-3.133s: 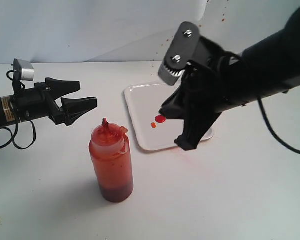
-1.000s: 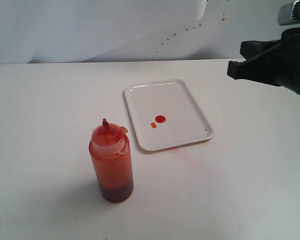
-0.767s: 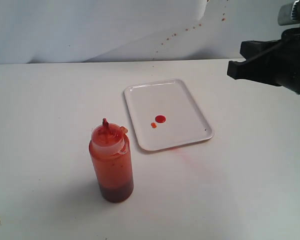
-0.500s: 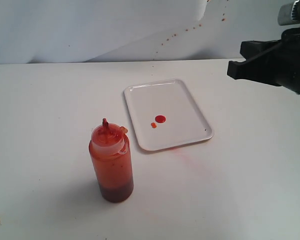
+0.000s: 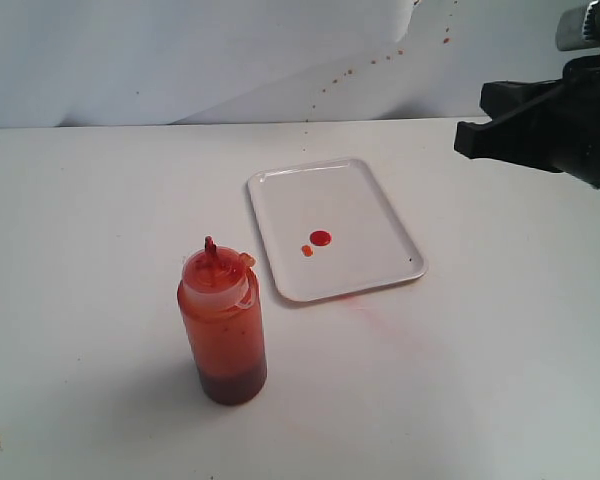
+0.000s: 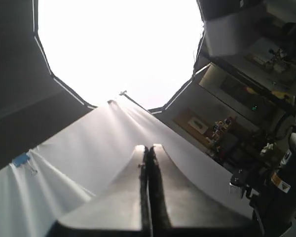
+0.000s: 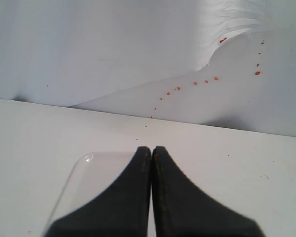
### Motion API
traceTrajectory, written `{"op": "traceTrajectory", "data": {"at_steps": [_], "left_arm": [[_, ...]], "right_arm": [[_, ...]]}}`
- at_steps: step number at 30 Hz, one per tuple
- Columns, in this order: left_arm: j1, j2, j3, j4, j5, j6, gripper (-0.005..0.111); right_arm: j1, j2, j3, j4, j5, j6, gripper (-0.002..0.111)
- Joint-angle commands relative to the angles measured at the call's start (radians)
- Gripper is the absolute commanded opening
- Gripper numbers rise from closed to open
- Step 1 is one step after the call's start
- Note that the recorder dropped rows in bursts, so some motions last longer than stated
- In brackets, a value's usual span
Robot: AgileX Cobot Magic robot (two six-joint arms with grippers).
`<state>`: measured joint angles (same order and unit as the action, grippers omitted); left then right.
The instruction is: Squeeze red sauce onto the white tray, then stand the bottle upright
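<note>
Near the white tray [image 5: 365, 200] — upright bottle [image 5: 223, 330]

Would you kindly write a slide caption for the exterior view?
Sauce bottle stands upright beside the white tray holding two red drops; right gripper, shut, hangs apart.

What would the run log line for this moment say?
bottle: upright on table, free | white tray: two red sauce drops on it | left jaws: shut, empty | right jaws: shut, empty
</note>
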<state>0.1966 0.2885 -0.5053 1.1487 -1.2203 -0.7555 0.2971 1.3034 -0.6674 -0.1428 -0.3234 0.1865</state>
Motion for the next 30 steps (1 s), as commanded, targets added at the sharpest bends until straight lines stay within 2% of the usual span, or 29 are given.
{"op": "traceTrajectory", "data": {"at_steps": [1,10,30], "left_arm": [[-0.004,-0.103,0.005,0.0,-0.001,0.001,0.0],[-0.004,-0.289,0.005,0.0,-0.001,0.003,0.0],[-0.008,-0.289,-0.001,0.013,-0.001,0.002,0.0]], "right_arm": [[-0.007,-0.007,0.003,0.003,-0.002,0.0,0.0],[-0.007,-0.007,0.003,0.003,-0.002,0.0,0.0],[-0.007,-0.007,0.003,0.003,-0.004,0.0,0.0]]}}
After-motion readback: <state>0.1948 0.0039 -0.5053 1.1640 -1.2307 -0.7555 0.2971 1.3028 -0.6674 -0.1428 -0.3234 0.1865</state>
